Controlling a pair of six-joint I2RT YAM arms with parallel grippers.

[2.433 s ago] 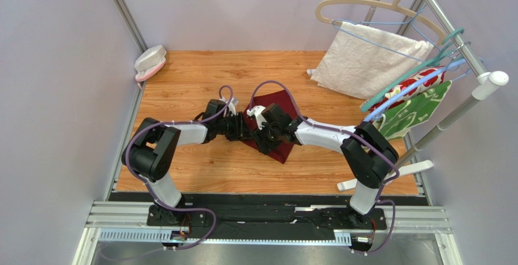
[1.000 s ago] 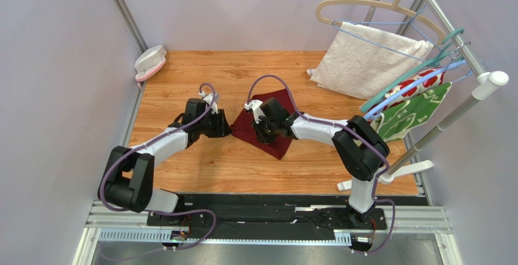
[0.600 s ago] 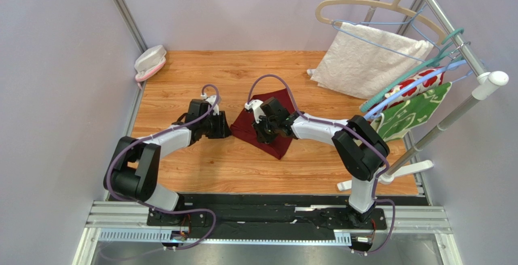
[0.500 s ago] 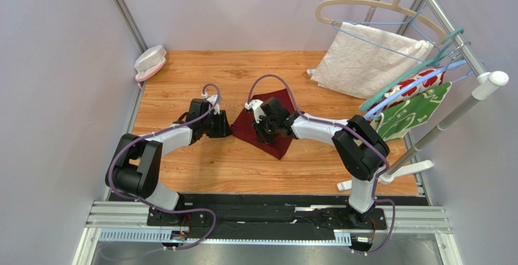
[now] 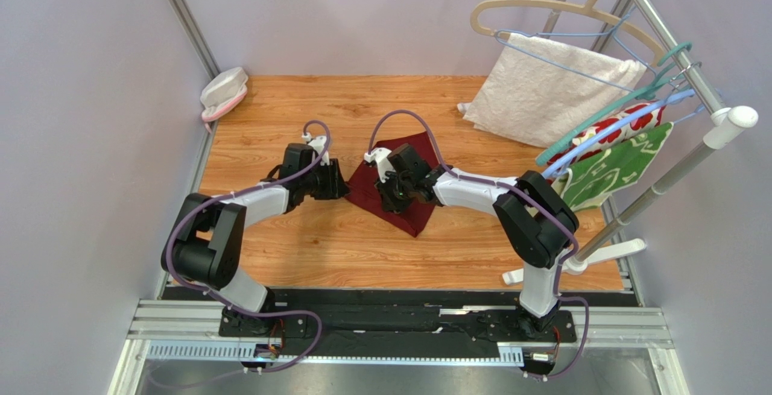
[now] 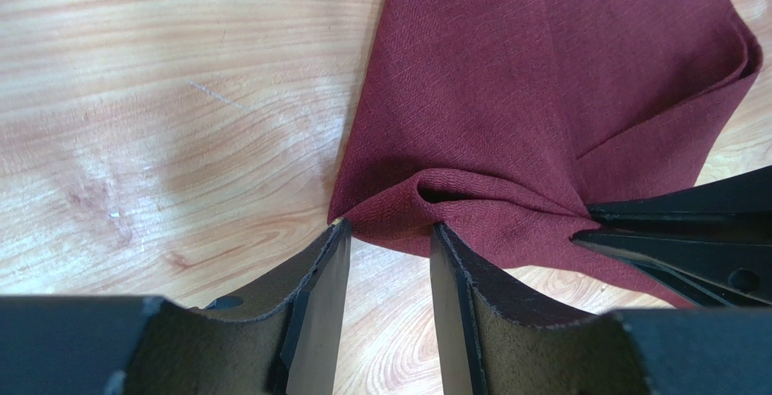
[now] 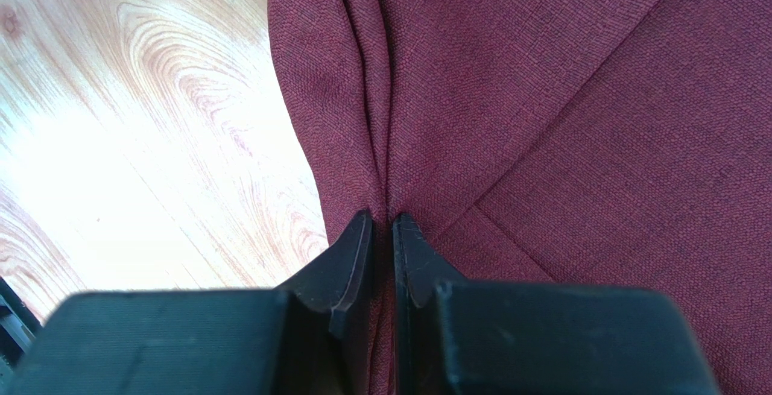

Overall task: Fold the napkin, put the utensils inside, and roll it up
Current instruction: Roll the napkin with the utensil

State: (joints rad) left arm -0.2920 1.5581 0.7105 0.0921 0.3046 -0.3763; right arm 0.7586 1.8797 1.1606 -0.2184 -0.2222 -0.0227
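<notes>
The dark red napkin (image 5: 364, 194) lies folded and rumpled on the wooden table, mid-table between the two arms. My right gripper (image 5: 391, 198) rests on it, shut on a raised fold of the cloth (image 7: 376, 142); the pinched fabric runs up between its jaws (image 7: 382, 219). My left gripper (image 5: 339, 183) is open at the napkin's left edge. In the left wrist view its fingertips straddle the puckered corner (image 6: 426, 191), gap midpoint (image 6: 390, 232), with cloth between the tips and table lower down. The right gripper's black fingers (image 6: 689, 232) show at that view's right. The utensils are out of view.
A white textured towel (image 5: 553, 87) hangs on a hanger at the back right, beside red and green floral cloths (image 5: 625, 155) on a metal rack (image 5: 693, 83). The rack's white foot (image 5: 580, 259) lies near the right arm. A pink-and-white object (image 5: 223, 92) sits in the back left corner.
My left gripper has edged right, up to the napkin's left edge, still open. The right gripper has stayed put, pinching the fold.
</notes>
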